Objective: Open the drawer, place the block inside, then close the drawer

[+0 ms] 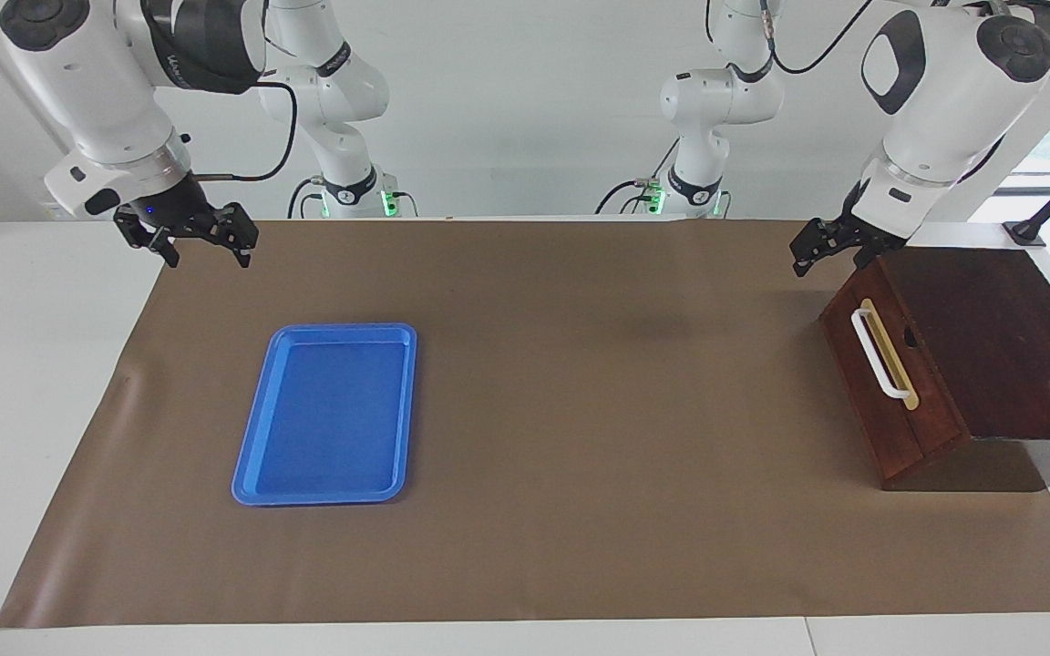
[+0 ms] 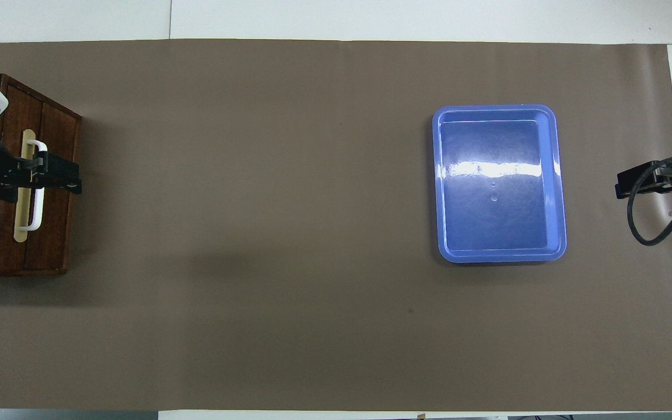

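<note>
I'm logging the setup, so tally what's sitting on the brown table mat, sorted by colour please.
Blue: 1, the flat blue plastic tray
Dark reddish-brown: 1, the wooden drawer box with its white bar handle
Yellow: 0, no cube in sight
Total: 2

My left gripper (image 2: 50, 175) covers the middle of the drawer (image 2: 50, 245) handle (image 2: 35, 216) in the overhead view. The dark wooden box (image 1: 999, 337) runs off the facing view's edge at three o'clock. My right gripper (image 2: 639, 182) is cut off at three o'clock overhead. The block is perhaps shut inside; I cannot tell.
</note>
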{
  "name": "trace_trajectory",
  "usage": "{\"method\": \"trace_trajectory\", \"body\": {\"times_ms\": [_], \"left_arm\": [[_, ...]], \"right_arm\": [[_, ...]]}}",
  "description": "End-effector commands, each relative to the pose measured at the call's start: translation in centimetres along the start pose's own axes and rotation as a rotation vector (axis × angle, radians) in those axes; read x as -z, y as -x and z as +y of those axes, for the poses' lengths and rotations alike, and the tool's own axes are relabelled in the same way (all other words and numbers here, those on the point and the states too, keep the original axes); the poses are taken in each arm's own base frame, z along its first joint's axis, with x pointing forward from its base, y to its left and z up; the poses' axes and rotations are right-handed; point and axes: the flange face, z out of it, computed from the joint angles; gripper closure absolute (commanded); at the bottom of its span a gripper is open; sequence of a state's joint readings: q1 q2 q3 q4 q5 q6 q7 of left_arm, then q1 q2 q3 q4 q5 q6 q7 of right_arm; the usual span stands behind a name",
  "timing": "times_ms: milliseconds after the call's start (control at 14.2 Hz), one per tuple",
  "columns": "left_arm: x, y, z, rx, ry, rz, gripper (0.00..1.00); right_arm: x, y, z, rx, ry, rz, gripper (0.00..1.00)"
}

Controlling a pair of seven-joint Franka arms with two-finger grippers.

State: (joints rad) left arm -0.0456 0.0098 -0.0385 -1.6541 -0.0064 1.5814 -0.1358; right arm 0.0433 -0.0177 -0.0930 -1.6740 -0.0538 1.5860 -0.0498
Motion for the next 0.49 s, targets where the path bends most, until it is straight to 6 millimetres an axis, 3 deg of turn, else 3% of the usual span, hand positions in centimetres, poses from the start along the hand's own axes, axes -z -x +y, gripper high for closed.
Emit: {"method": "trace_trajectory", "body": {"times_ms": [0,421], "left_arm": [[0.32,-0.32,-0.2,-0.01,0.011,0.014,0.0],[0.31,-0.3,-0.2,-0.01,0.011,0.012,0.0]], "right_arm": [[0.08,0.74,0.2,0.019,0.012,-0.003,0.0],[0.03,0.8,0.78,0.007,0.011,-0.005,0.0]]}}
